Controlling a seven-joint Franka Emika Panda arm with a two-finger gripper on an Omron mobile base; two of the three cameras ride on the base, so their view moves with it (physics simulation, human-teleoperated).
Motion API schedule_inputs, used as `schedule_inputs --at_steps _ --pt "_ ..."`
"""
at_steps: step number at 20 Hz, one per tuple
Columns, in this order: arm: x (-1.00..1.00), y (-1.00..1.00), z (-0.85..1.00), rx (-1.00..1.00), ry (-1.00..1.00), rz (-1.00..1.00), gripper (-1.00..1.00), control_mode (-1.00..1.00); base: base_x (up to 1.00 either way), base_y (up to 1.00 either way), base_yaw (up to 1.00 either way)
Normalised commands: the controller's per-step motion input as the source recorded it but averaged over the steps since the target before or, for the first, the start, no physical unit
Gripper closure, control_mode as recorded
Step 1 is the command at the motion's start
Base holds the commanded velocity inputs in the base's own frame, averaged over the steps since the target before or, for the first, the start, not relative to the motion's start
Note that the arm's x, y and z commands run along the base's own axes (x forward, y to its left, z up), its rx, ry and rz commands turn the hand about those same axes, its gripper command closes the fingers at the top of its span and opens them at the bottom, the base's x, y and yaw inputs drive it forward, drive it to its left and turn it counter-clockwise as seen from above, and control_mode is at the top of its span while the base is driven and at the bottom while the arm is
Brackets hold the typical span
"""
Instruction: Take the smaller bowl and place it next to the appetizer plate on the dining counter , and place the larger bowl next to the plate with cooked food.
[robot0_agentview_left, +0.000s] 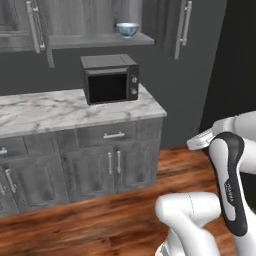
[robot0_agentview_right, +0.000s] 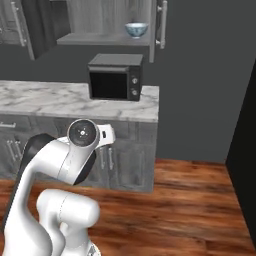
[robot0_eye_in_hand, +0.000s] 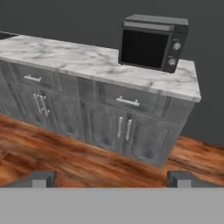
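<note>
A small bowl (robot0_agentview_left: 127, 29) with a blue pattern stands inside an open wall cabinet, directly above a black microwave (robot0_agentview_left: 110, 78) that sits at the right end of a marble-topped counter (robot0_agentview_left: 45, 112). The gripper (robot0_eye_in_hand: 112, 178) hangs over the wooden floor (robot0_eye_in_hand: 65, 157) in front of the counter's cabinet doors, its fingers (robot0_eye_in_hand: 41, 178) spread fully apart and holding nothing, well away from the bowl.

Your arm (robot0_agentview_left: 227, 175) stands folded above its base, elbow raised, forearm angled forward. Your pincer (robot0_eye_in_hand: 111, 177) is spread to full width, both fingertips (robot0_eye_in_hand: 41, 178) far apart, with nothing between them and no contact made.
</note>
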Motion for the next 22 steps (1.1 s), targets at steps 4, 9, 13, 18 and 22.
schedule_inputs --at_steps 4,9,13,18,22 --pt "0.0 0.0 0.0 0.0 0.0 0.0 -1.0 1.0 0.55 0.75 0.0" --pt "0.0 0.0 0.0 0.0 0.0 0.0 -1.0 1.0 0.61 0.46 -0.01" --pt "0.0 0.0 0.0 0.0 0.0 0.0 -1.0 1.0 0.86 0.06 -0.06" --pt "0.0 0.0 0.0 0.0 0.0 0.0 -1.0 1.0 0.97 0.05 -0.08" --pt "0.0 0.0 0.0 0.0 0.0 0.0 -1.0 1.0 0.97 0.06 -0.1"
